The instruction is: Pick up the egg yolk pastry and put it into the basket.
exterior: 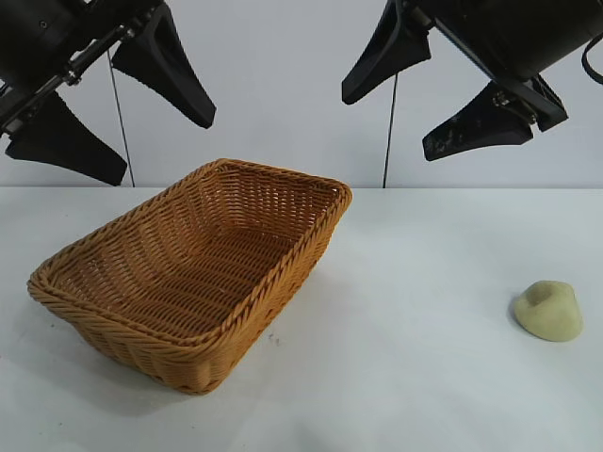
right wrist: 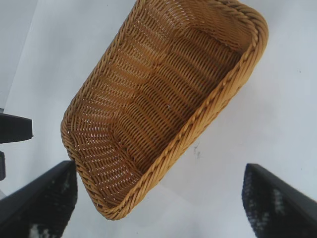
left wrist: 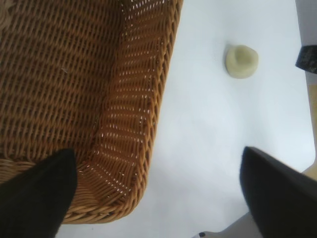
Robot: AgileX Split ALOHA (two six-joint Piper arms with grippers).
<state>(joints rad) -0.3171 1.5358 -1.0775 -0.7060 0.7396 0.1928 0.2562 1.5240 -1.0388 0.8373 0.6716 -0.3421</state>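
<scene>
The basket (exterior: 188, 273) sits on the left half of the white table (exterior: 405, 358), set at an angle, one corner toward the near left and its far corner close to the table's back edge. Bare tabletop spreads to its right. The egg yolk pastry (exterior: 548, 311) lies alone near the right edge, well apart from the basket. Both arms hang high above the far side. The left gripper (exterior: 118, 108) hovers over the basket's left, jaws spread wide and empty. The right gripper (exterior: 429, 99) hovers above the open stretch between basket and pastry, also wide apart, touching nothing.
</scene>
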